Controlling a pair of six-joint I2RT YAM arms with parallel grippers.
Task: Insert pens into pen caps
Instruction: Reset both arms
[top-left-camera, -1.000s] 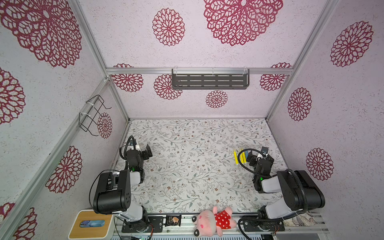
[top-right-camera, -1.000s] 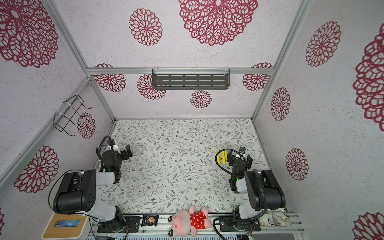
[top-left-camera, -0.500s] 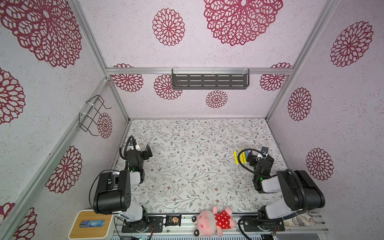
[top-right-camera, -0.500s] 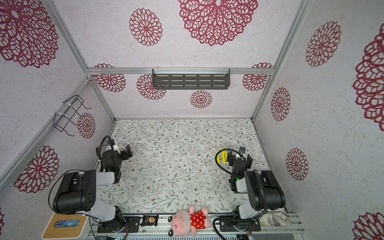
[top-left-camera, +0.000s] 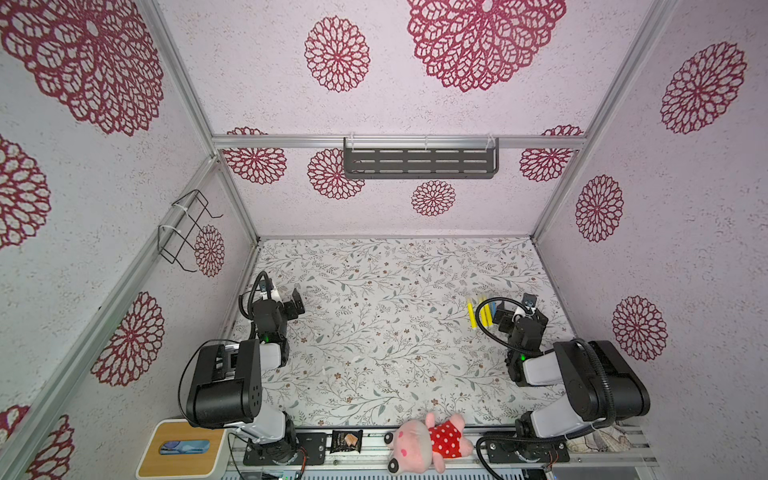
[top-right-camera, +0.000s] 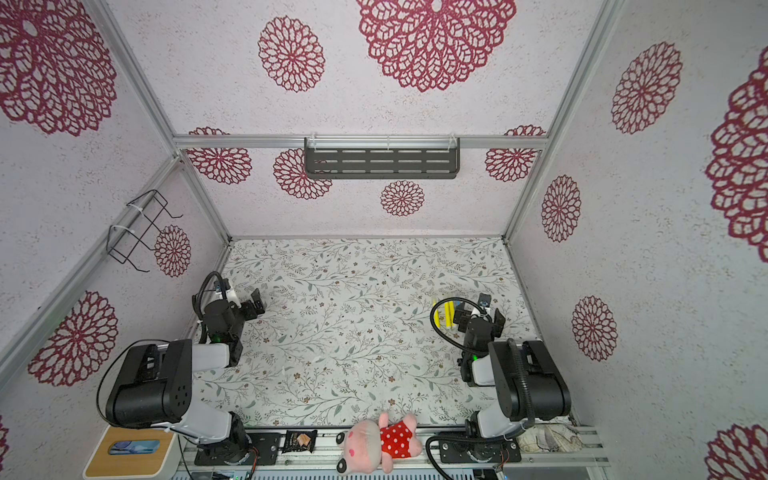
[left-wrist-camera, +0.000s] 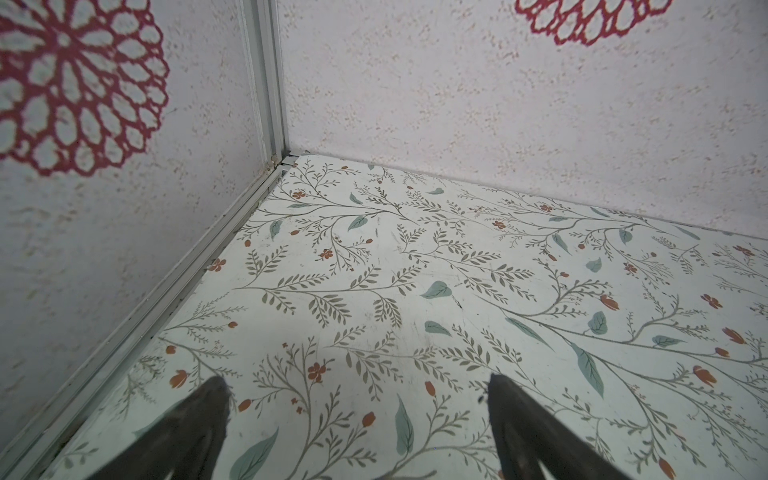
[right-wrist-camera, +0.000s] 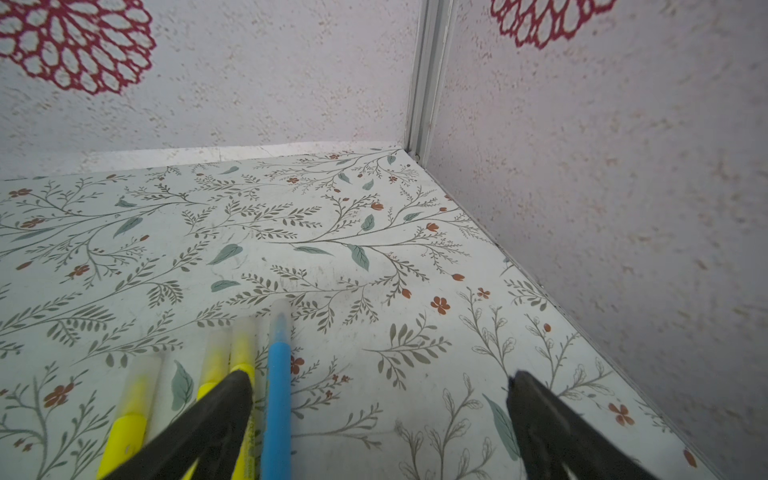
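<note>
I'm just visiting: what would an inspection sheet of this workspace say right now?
Surface: floral cover, flat; tiny white bits mid-table, unidentifiable.
Job's things: three yellow pens, one blue pen, side by side; translucent caps on their tips.
Clutter: plush pig, snack packet, tissue box along the front.
Grippers: left gripper and right gripper open, gripping nothing.
Cables: black cable loop at the right wrist, over the pens.
Surroundings: flowered walls, grey shelf, wire rack.

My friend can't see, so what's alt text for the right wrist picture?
Three yellow pens and a blue pen lie side by side on a flowery table cover, whitish caps on their tips. The right tool hangs open over them.
</note>
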